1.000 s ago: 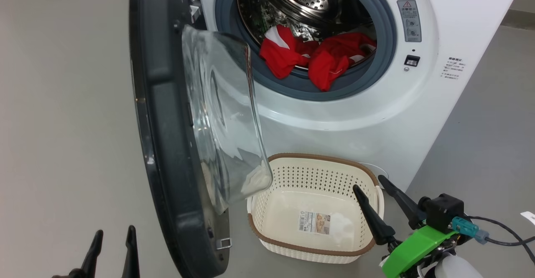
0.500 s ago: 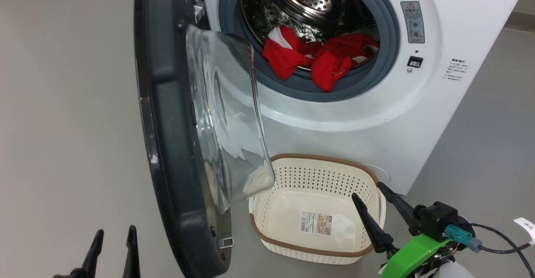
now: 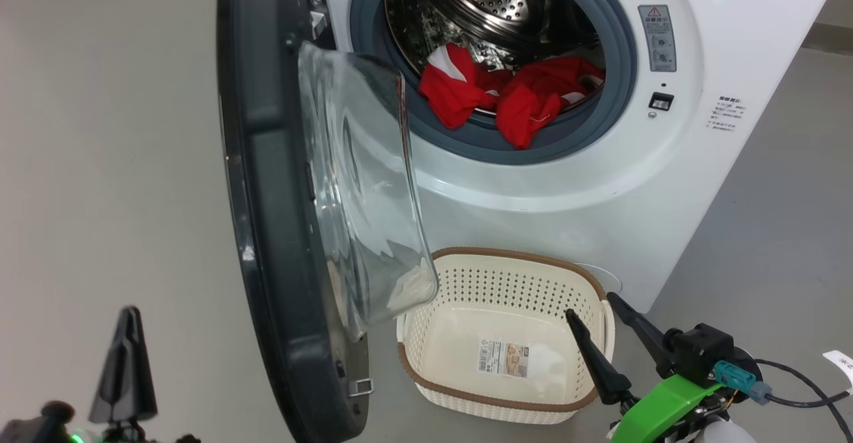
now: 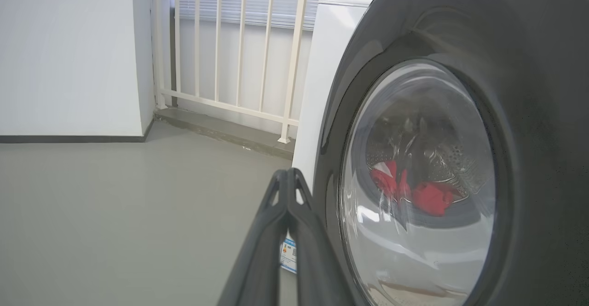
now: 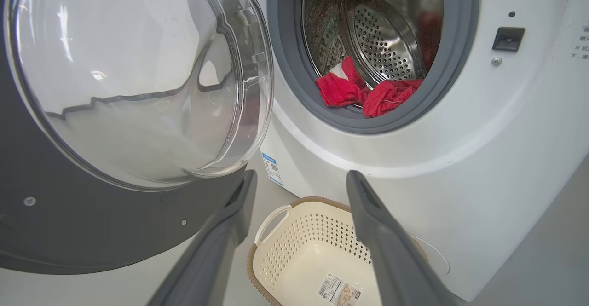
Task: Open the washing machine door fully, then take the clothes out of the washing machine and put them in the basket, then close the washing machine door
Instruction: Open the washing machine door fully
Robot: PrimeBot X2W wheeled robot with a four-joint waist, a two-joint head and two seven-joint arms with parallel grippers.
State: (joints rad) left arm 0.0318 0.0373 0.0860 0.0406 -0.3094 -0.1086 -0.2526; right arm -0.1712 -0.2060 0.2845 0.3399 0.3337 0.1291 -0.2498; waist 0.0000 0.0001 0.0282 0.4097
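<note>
The washing machine door (image 3: 266,196) stands open, edge-on to me, its clear glass bowl (image 3: 360,183) bulging toward the washing machine (image 3: 533,183). Red clothes (image 3: 520,96) lie at the drum's front lip, over the grey gasket. On the floor below the opening sits the cream basket (image 3: 500,255), with nothing in it but its label. My left gripper (image 3: 126,316) is shut on nothing, on the outer side of the door; in the left wrist view its tips (image 4: 287,173) sit just left of the door's black rim (image 4: 529,112). My right gripper (image 3: 590,304) hangs open over the basket's right end.
In the right wrist view the open right gripper (image 5: 301,177) points between the door's glass (image 5: 138,76) and the basket (image 5: 322,201), with the clothes (image 5: 363,94) beyond. A cream railing (image 4: 230,43) and a white wall (image 4: 69,53) stand behind the machine. Grey floor lies all around.
The left gripper's fingers have come together, and it now shows further left and higher in the head view. The right gripper has hardly moved.
</note>
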